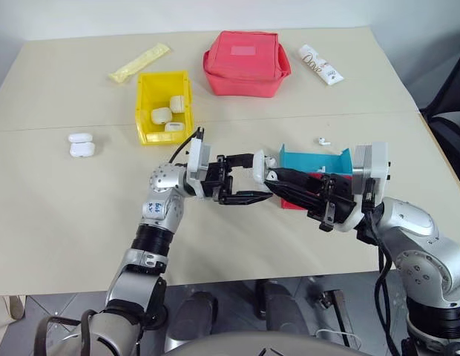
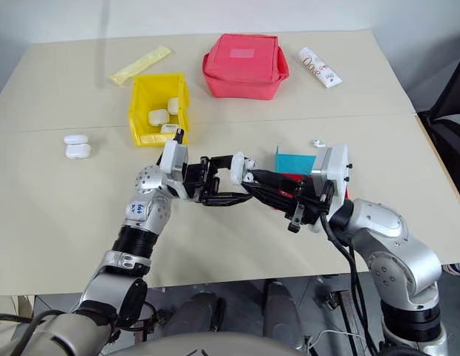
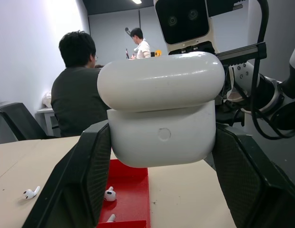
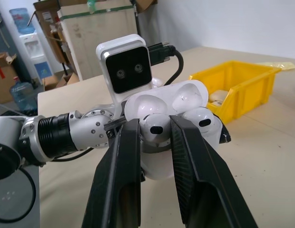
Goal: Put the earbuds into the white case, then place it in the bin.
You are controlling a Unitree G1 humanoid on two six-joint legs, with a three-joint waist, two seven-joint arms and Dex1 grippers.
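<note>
Nearest, above bare table (image 1: 67, 222), the left gripper (image 1: 241, 180) is clamped on the open white case (image 3: 162, 109). The right gripper (image 4: 154, 137) meets it, jaws nearly closed, pinching an earbud (image 4: 154, 129) at the case's wells. Just behind sit the blue tray (image 1: 311, 159) and red tray (image 3: 131, 190); a loose earbud (image 1: 320, 140) lies beyond. Farther left, the yellow bin (image 1: 145, 100) holds cases, with open tabletop around it; a spare open case lies to its left

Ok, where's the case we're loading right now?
The open white case is held off the table in the left gripper, mid-scene in the head views, just left of the blue tray, meeting the right gripper, which pinches an earbud.
</note>
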